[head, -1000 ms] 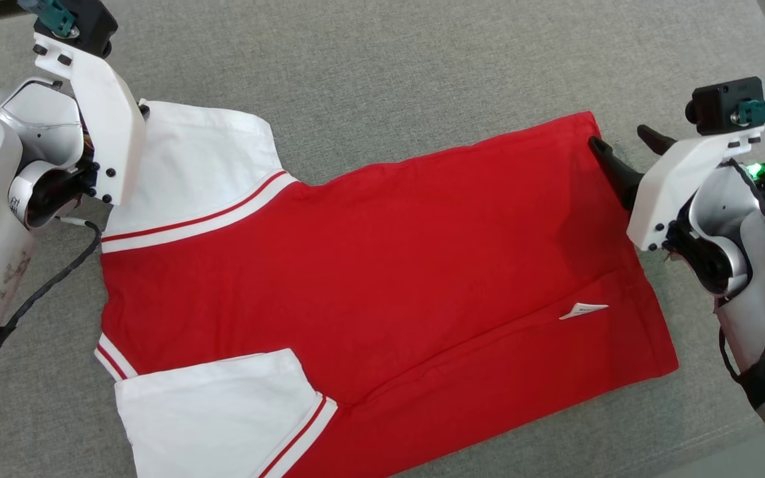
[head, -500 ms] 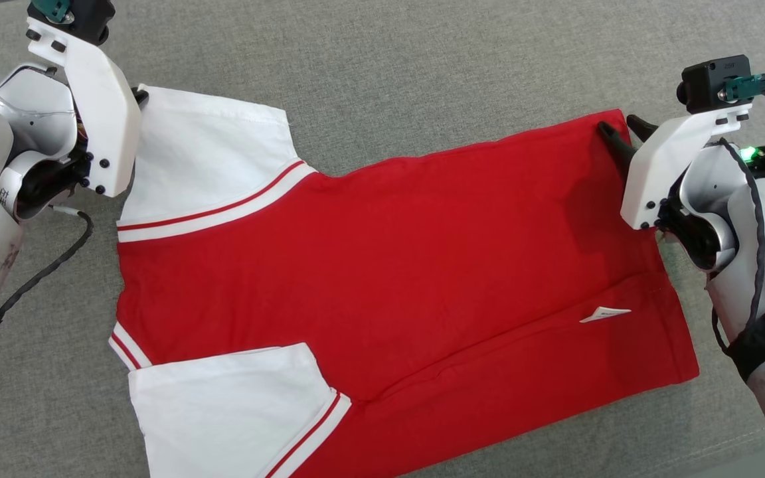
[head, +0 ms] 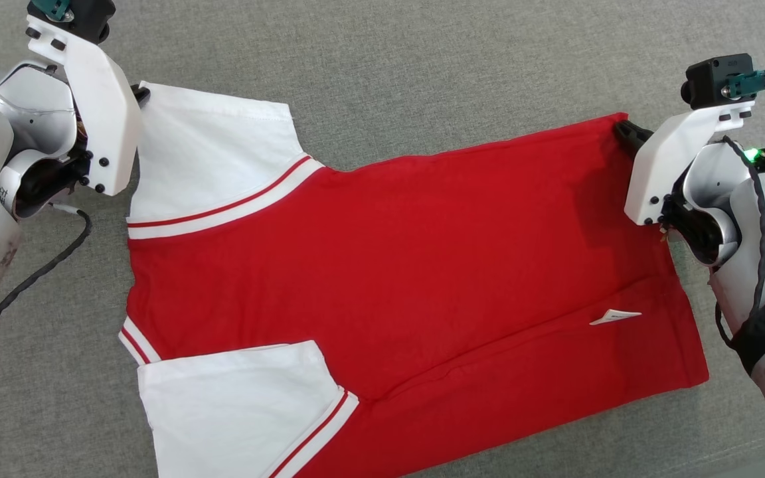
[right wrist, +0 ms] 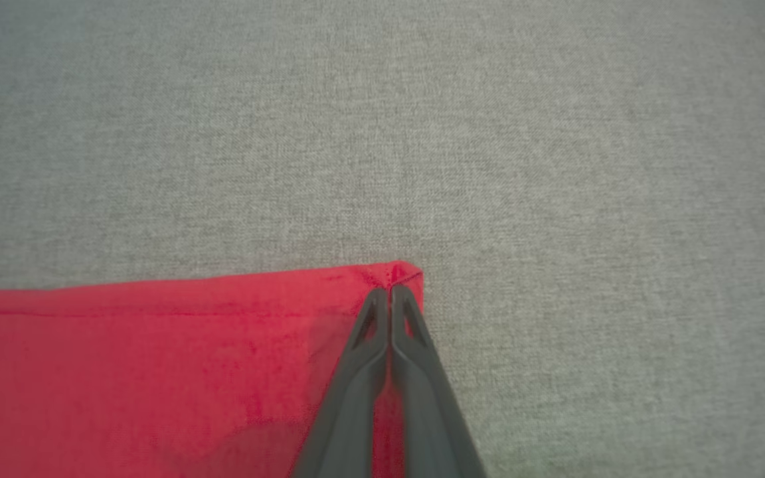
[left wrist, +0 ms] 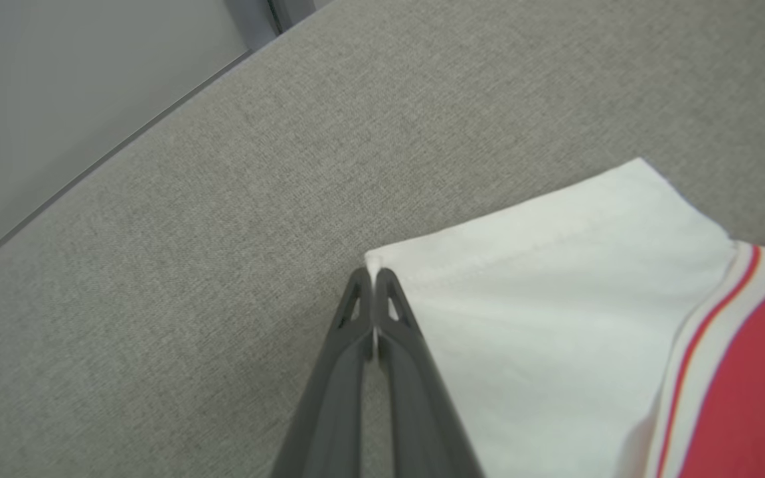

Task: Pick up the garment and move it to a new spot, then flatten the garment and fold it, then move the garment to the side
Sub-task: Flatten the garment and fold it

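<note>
Across the grey surface (head: 422, 53), garment (head: 409, 265) lies left to right, sleeves (head: 210, 159) leftward.

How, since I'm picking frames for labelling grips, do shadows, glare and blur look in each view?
Head view: even light, sharp, a soft shadow on the shirt beside the right gripper. Left wrist view: left gripper slightly blurred, white sleeve bright yet its stitching reads, no glare. Right wrist view: red cloth slightly soft, a faint shadow left of the fingers, top corners dimmer.
</note>
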Robot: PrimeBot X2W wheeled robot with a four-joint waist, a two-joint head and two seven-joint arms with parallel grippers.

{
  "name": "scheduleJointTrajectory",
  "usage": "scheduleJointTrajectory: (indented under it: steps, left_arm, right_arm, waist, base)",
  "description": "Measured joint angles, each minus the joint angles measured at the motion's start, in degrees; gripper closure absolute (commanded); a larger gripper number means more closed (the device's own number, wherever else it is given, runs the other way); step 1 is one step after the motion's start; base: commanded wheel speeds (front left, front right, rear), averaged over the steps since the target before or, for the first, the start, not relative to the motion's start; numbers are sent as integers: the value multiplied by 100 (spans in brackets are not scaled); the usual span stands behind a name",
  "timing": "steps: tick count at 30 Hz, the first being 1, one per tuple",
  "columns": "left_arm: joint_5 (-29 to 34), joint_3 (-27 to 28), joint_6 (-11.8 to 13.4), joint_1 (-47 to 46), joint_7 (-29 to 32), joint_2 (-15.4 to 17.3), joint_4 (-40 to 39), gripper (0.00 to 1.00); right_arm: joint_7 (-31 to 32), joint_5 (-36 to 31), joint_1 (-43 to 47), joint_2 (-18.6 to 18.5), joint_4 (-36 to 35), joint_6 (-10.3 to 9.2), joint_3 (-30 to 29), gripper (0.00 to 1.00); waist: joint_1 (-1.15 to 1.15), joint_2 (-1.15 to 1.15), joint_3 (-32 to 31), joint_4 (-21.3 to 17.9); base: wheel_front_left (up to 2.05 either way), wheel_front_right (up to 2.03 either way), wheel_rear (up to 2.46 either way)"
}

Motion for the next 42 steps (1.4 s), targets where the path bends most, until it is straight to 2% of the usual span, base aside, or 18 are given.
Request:
scheduleJointTrajectory:
  steps: [6,11,19,23,28,32,37,39,42]
  left_arm:
    - [-31,-129,0,-63,-260,89,-34,100]
    - [13,-146,-1,-215,-749,134,-66,100]
    - [1,-97,-1,-460,-1566,43,-3,100]
    - [-255,-105,-1,-430,-1725,23,-76,100]
    - [-625,-159,-1,-40,-1828,223,-516,100]
    - [-833,-136,9,441,-1927,545,-1103,100]
    - [-1196,-73,336,1236,-1936,958,-2208,100]
    - [-1446,-60,612,1728,-1876,1217,-2921,100]
    - [-1583,-97,877,2162,-1820,1456,-3590,100]
  right_arm:
    - [-240,113,-31,-89,-33,0,164,100]
    - [-575,247,-175,-177,-145,0,141,100]
    - [-925,376,-260,-567,-314,0,107,100]
    - [-1000,555,-214,-732,-470,0,68,100]
    - [-969,860,317,-990,-859,0,44,100]
    - [-867,1072,792,-1218,-1314,0,-48,100]
    - [-733,1061,1404,-1493,-1727,0,-290,100]
    - [-608,993,1751,-1584,-1908,0,-480,100]
    - [-506,916,2069,-1612,-2064,0,-684,100]
  waist:
    - [0,0,-75,7]
    - [0,0,-183,15]
    - [0,0,-372,171]
    - [0,0,-490,283]
    - [0,0,-669,423]
    - [0,0,-804,538]
    - [0,0,-926,685]
    - [0,0,-972,772]
    - [0,0,-989,845]
  base:
    - [0,0,0]
    - [0,0,0]
    - [0,0,0]
    - [0,0,0]
    - [0,0,0]
    - [0,0,0]
    - [0,0,0]
    - [0,0,0]
    - [0,0,0]
